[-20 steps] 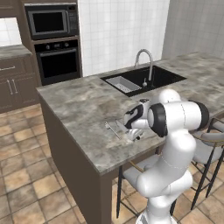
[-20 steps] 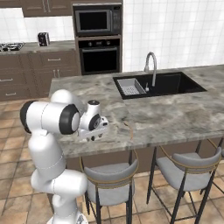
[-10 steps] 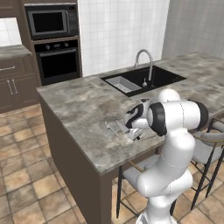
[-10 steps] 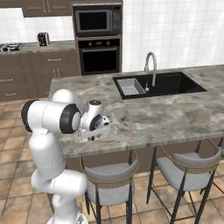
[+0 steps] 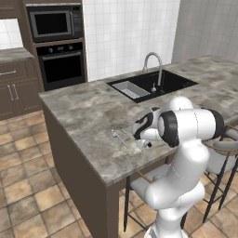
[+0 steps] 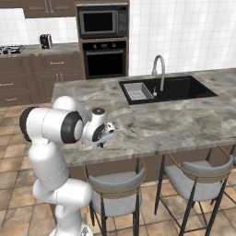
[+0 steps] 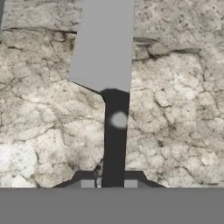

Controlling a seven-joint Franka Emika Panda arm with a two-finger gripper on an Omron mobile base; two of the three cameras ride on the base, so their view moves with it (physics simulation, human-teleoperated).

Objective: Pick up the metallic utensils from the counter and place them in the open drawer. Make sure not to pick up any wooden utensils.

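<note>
The knife point(image 7: 109, 65) lies flat on the bench point(image 7: 175, 96), its black handle running straight between the jaws and its broad blade pointing away from them. The jaws stand narrow, one finger point(image 7: 87, 183) at each side of the handle, gripping it.

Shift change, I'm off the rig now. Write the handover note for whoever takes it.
Gripper: down at the counter, jaws closed on the black handle of the knife.
Knife: lies flat on the stone, not yet lifted.
Other things: a slim silver utensil, probably the fork, lies on the counter just left of the hand.
Done: no utensil has been moved off the counter as far as the views show.
Left: lift the knife and carry it to the open drawer, then do the same with the other metal pieces. Leave the wooden spoon alone.
</note>
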